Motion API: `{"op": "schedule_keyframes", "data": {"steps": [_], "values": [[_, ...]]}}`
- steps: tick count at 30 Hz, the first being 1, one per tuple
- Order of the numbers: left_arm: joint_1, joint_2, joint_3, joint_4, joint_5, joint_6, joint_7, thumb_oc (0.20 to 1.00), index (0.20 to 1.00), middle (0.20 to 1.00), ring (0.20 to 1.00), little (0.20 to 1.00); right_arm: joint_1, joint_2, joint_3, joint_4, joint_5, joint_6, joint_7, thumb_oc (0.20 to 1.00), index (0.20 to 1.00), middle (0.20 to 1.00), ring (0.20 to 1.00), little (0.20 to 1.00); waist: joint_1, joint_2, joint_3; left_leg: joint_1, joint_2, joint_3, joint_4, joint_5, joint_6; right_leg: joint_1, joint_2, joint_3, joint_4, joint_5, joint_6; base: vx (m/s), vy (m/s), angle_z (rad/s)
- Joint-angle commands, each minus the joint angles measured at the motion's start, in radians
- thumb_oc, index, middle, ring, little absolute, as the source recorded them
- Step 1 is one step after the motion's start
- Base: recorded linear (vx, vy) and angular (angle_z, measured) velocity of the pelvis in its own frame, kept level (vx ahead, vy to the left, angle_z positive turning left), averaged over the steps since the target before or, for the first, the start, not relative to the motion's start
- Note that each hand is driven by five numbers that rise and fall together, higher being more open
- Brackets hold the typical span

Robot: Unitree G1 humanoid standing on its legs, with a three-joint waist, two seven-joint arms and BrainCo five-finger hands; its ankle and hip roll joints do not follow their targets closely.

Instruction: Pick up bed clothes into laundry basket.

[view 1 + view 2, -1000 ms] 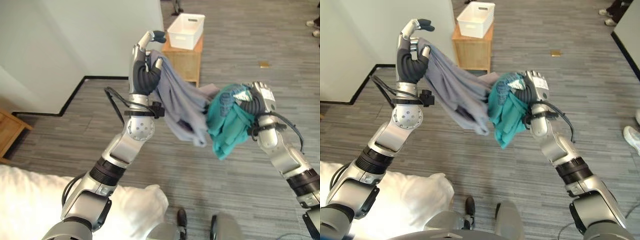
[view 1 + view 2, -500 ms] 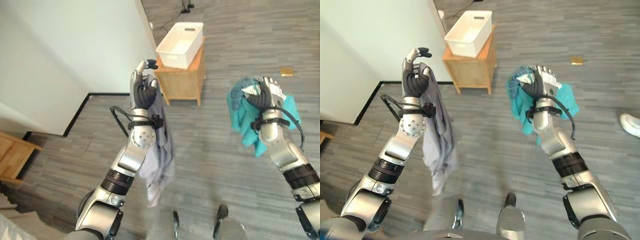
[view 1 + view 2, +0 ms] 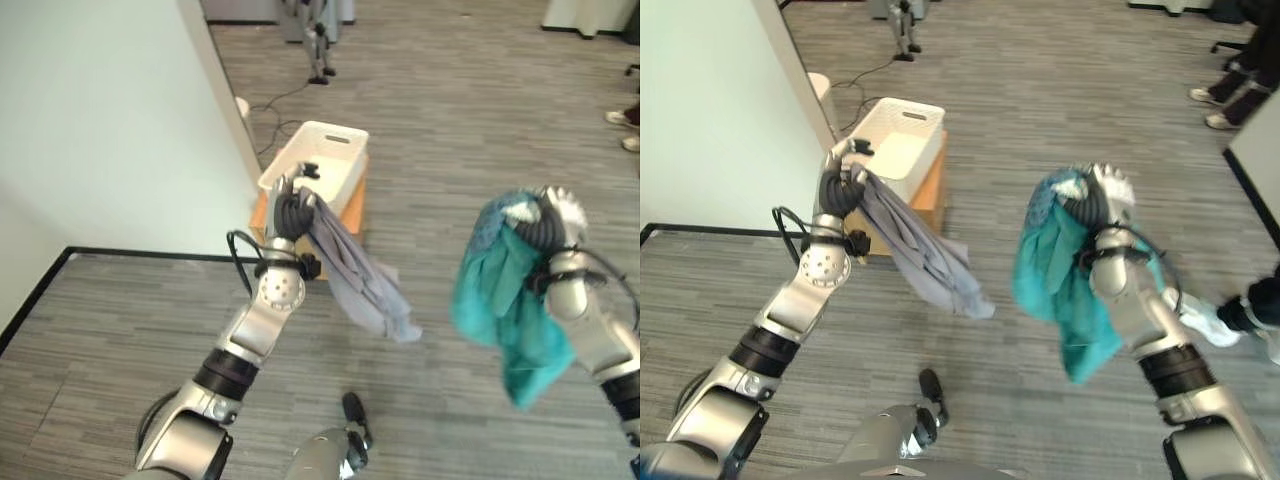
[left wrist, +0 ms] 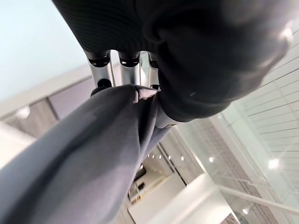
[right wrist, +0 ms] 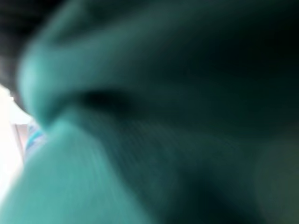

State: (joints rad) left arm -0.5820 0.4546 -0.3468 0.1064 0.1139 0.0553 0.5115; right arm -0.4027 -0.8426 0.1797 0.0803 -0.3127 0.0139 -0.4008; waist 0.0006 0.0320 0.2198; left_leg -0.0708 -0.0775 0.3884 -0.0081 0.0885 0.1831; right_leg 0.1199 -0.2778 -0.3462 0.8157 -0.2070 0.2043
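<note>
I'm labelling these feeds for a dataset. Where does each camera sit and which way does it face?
Left eye view: on the head, looking down at the grey garment, teal garment and white basket; both arms show.
Right eye view: beside it, sharing that scene.
Left wrist view: on the left wrist, along the left robot hand clutching grey cloth.
Right wrist view: on the right wrist, facing teal cloth; the right robot hand shows from the head.

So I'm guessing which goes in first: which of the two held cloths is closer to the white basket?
The grey cloth in the left hand, held right beside the white basket; the teal cloth hangs from the right hand, farther off.
</note>
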Motion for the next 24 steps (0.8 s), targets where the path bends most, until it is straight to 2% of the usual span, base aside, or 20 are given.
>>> {"op": "schedule_keyframes", "data": {"steps": [1,2,3,4,5,6,7,9,11,14,15,18,19,20,21,22,23,24], "values": [[-0.134,-0.001,-0.011,-0.030,0.003,-0.050,0.030,0.200,0.200,0.200,0.200,0.200,-0.248,-0.107,-0.042,0.084,0.063,-0.023,-0.057,0.200,0.200,0.200,0.200,0.200,0.027,0.034,-0.005,0.137,0.218,0.093,-0.079,-0.025,-0.240,-0.049,-0.047,-0.052,-0.451,0.233,0.039,0.35,-0.066,0.71],[-0.138,-0.006,-0.017,-0.041,0.001,-0.066,0.015,0.200,0.200,0.200,0.200,0.200,-0.324,-0.159,-0.037,0.061,0.102,-0.048,-0.074,0.200,0.200,0.200,0.200,0.200,0.030,0.017,-0.009,0.149,0.215,0.077,-0.079,-0.040,-0.251,-0.046,-0.063,-0.070,-0.506,0.215,0.037,0.25,-0.116,0.67],[-0.137,-0.018,-0.014,-0.048,0.001,-0.074,0.013,0.200,0.200,0.200,0.200,0.200,-0.322,-0.145,-0.023,0.076,0.100,-0.052,-0.095,0.200,0.200,0.200,0.200,0.200,0.026,0.014,-0.009,0.150,0.215,0.064,-0.079,-0.047,-0.256,-0.051,-0.048,-0.078,-0.575,0.210,0.027,0.24,-0.132,0.98],[-0.125,-0.021,-0.012,-0.067,0.006,-0.074,0.012,0.200,0.200,0.200,0.200,0.200,-0.309,-0.134,-0.029,0.060,0.089,-0.033,-0.090,0.200,0.200,0.200,0.200,0.200,0.015,0.005,-0.009,0.155,0.210,0.044,-0.079,-0.058,-0.262,-0.059,-0.028,-0.065,-0.648,0.208,0.023,0.26,-0.134,1.07],[-0.120,-0.031,-0.017,-0.071,0.016,-0.072,0.005,0.200,0.200,0.200,0.200,0.200,-0.302,-0.132,-0.033,0.041,0.065,-0.010,-0.071,0.200,0.200,0.200,0.200,0.200,0.001,-0.006,-0.012,0.164,0.200,0.018,-0.079,-0.071,-0.266,-0.073,0.001,-0.026,-0.726,0.214,0.020,0.19,-0.090,0.96],[-0.120,-0.031,-0.017,-0.071,0.016,-0.072,0.005,0.200,0.200,0.200,0.200,0.200,-0.301,-0.132,-0.034,0.040,0.065,-0.010,-0.071,0.200,0.200,0.200,0.200,0.200,0.001,-0.006,-0.013,0.162,0.201,0.017,-0.079,-0.070,-0.266,-0.072,0.003,-0.026,-0.729,0.217,0.020,0.33,-0.124,0.78],[-0.115,-0.044,-0.030,-0.075,0.016,-0.079,0.002,0.200,0.200,0.200,0.200,0.200,-0.316,-0.149,-0.018,0.031,0.038,0.004,-0.070,0.200,0.200,0.200,0.200,0.200,-0.014,-0.026,-0.011,0.187,0.185,-0.036,-0.079,-0.098,-0.272,-0.104,0.047,0.072,-0.826,0.240,0.026,0.28,-0.113,0.94],[-0.109,-0.064,-0.038,-0.065,0.015,-0.083,-0.006,0.200,0.200,0.200,0.200,0.200,-0.329,-0.187,0.000,0.053,0.018,0.029,-0.065,0.200,0.200,0.200,0.200,0.200,-0.022,-0.040,-0.011,0.193,0.175,-0.083,-0.079,-0.111,-0.276,-0.135,0.074,0.146,-0.886,0.277,0.039,0.28,-0.130,1.25],[-0.102,-0.077,-0.044,-0.060,0.005,-0.089,-0.011,0.200,0.200,0.200,0.200,0.200,-0.377,-0.243,0.043,0.089,-0.007,0.056,-0.053,0.200,0.200,0.200,0.200,0.200,-0.020,-0.049,-0.011,0.202,0.168,-0.119,-0.079,-0.119,-0.279,-0.160,0.094,0.171,-0.896,0.288,0.043,0.21,-0.108,0.94],[-0.088,-0.088,-0.053,-0.063,0.001,-0.095,-0.019,0.200,0.200,0.200,0.200,0.200,-0.460,-0.265,0.108,0.138,-0.031,0.073,-0.035,0.200,0.200,0.200,0.200,0.200,-0.009,-0.059,-0.018,0.217,0.162,-0.131,-0.079,-0.131,-0.283,-0.161,0.098,0.107,-0.903,0.310,0.042,0.20,-0.134,0.67],[-0.079,-0.085,-0.053,-0.070,0.001,-0.094,-0.028,0.200,0.200,0.200,0.200,0.200,-0.534,-0.268,0.182,0.199,-0.053,0.083,-0.015,0.200,0.200,0.200,0.200,0.200,0.008,-0.065,-0.030,0.227,0.162,-0.123,-0.079,-0.141,-0.286,-0.144,0.084,0.053,-0.903,0.318,0.042,0.22,-0.178,0.09],[-0.042,-0.091,-0.036,-0.096,0.005,-0.091,-0.037,0.200,0.200,0.200,0.200,0.200,-0.606,-0.262,0.258,0.248,-0.096,0.104,0.012,0.200,0.200,0.200,0.200,0.200,0.019,-0.058,-0.041,0.257,0.165,-0.130,-0.079,-0.150,-0.299,-0.118,0.084,0.041,-0.903,0.312,0.031,0.24,-0.140,-0.03],[-0.021,-0.093,-0.023,-0.116,0.003,-0.091,-0.045,0.200,0.200,0.200,0.200,0.200,-0.663,-0.249,0.313,0.280,-0.137,0.121,0.034,0.200,0.200,0.200,0.200,0.200,0.028,-0.052,-0.041,0.263,0.182,-0.113,-0.018,-0.169,-0.319,-0.092,0.079,0.018,-0.903,0.297,0.021,0.19,-0.108,-0.06],[-0.020,-0.093,-0.020,-0.118,0.003,-0.090,-0.045,0.200,0.200,0.200,0.200,0.200,-0.671,-0.246,0.321,0.283,-0.137,0.121,0.034,0.200,0.200,0.200,0.200,0.200,0.025,-0.050,-0.039,0.259,0.184,-0.113,-0.006,-0.175,-0.320,-0.091,0.080,0.018,-0.903,0.296,0.020,0.15,-0.119,-0.13],[-0.020,-0.094,-0.014,-0.122,0.002,-0.089,-0.047,0.200,0.200,0.200,0.200,0.200,-0.692,-0.235,0.333,0.289,-0.144,0.123,0.039,0.200,0.200,0.200,0.200,0.200,0.026,-0.048,-0.035,0.239,0.202,-0.105,0.077,-0.194,-0.336,-0.075,0.080,0.006,-0.903,0.282,0.011,0.07,-0.115,-0.05],[-0.022,-0.096,-0.012,-0.125,-0.008,-0.088,-0.048,0.200,0.200,0.200,0.200,0.200,-0.719,-0.226,0.346,0.301,-0.147,0.129,0.038,0.200,0.200,0.200,0.200,0.200,0.033,-0.046,-0.021,0.188,0.233,-0.108,0.213,-0.171,-0.350,-0.056,0.082,0.001,-0.903,0.269,-0.007,0.07,-0.113,0.05],[-0.022,-0.096,-0.010,-0.125,-0.008,-0.088,-0.048,0.200,0.200,0.200,0.200,0.200,-0.722,-0.226,0.349,0.302,-0.147,0.129,0.038,0.200,0.200,0.200,0.200,0.200,0.031,-0.044,-0.021,0.181,0.236,-0.111,0.223,-0.176,-0.351,-0.057,0.084,-0.002,-0.903,0.269,-0.008,0.12,-0.166,0.15],[-0.015,-0.107,0.000,-0.133,-0.024,-0.085,-0.041,0.200,0.200,0.200,0.200,0.200,-0.759,-0.208,0.364,0.304,-0.151,0.140,0.041,0.200,0.200,0.200,0.200,0.200,0.064,-0.046,0.010,0.098,0.246,-0.140,0.408,-0.097,-0.368,-0.019,0.085,-0.007,-0.903,0.248,-0.037,0.14,-0.178,0.11]]}}
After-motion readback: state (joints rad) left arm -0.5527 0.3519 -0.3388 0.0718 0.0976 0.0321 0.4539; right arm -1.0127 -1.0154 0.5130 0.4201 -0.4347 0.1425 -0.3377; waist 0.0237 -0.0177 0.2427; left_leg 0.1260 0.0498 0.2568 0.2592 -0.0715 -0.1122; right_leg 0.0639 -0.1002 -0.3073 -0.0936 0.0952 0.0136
